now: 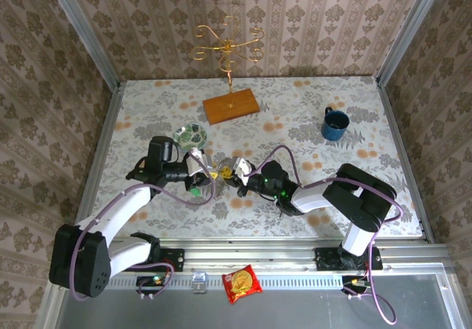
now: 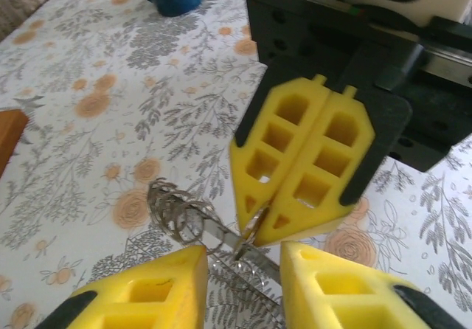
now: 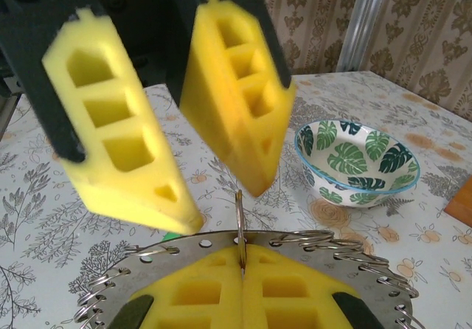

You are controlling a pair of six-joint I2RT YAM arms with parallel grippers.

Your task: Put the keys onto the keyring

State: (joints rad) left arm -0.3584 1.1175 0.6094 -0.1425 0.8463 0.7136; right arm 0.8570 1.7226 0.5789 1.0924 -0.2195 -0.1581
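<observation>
The keyring (image 2: 174,212), a flat grey metal band with punched holes and several small wire loops, hangs well above the table between both grippers. My right gripper (image 3: 242,270) is shut on one upright wire loop (image 3: 239,222) of the keyring (image 3: 193,247). My left gripper (image 2: 243,277) faces it with its yellow fingers (image 2: 151,292) apart, one on each side of the band, touching nothing. In the top view the left gripper (image 1: 209,172) and right gripper (image 1: 230,172) meet at the keyring (image 1: 220,174). A green key (image 1: 193,191) lies on the table beneath the left gripper.
A leaf-patterned bowl (image 1: 191,133) stands just behind the left gripper, also the bowl (image 3: 358,159). A blue mug (image 1: 335,124) is at the back right. A wooden block with a gold stand (image 1: 231,106) sits at the back centre. A snack packet (image 1: 242,283) lies on the front rail.
</observation>
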